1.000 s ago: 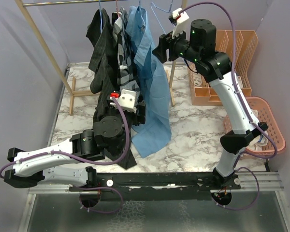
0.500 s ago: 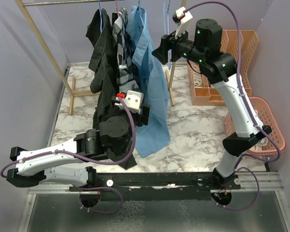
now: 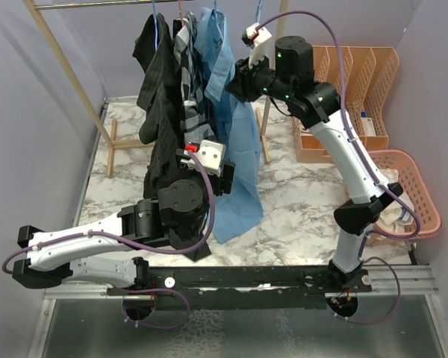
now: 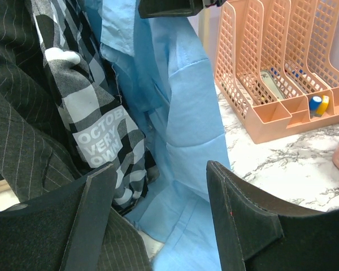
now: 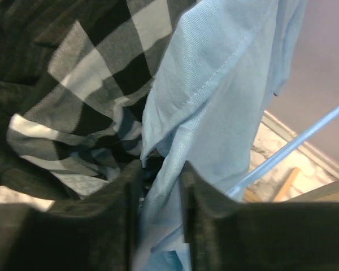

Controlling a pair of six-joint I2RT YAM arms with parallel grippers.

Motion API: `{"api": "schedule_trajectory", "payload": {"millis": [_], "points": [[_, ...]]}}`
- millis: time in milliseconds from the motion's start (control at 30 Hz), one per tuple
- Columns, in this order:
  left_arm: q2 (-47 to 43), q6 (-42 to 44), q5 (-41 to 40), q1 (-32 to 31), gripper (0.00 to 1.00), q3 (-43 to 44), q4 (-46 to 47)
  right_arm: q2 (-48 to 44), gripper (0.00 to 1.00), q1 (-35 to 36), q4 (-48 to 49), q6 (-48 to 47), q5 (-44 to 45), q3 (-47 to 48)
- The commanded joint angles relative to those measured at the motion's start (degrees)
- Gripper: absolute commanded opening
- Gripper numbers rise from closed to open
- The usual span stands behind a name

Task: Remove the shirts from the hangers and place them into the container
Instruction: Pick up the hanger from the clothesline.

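The right claw (image 5: 158, 172) was nipped on a fold of the light blue button shirt (image 5: 214, 84), high up, where it hung from the wooden rack (image 3: 56, 52) over the marble desk's (image 3: 299, 201) far edge. The left claw (image 4: 158, 180) gaped empty before the shirt's lower front. The right wrist view showed a thin blue wire hanger (image 5: 294, 145) (beside the fold); the overhead and left wrist views showed the salmon-pink lattice basket (image 3: 422, 186) at the desk's right edge.

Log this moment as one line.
left gripper open, empty | right gripper pinching hanging blue shirt | checked shirt, black shirt hanging | basket at right
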Motion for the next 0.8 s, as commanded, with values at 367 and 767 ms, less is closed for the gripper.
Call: {"api": "schedule_trajectory", "payload": {"millis": [367,767], "points": [[0.56,-0.69,1.28,-0.19,0.68,0.42,0.51,-0.64,0.01,0.29,3.14,1.49,12.03,4.93],[1.32,-1.91,2.34,-0.19,0.68,-0.37,0.55,-9.43,0.01,0.13,14.82,6.8,15.13,0.96]]}}
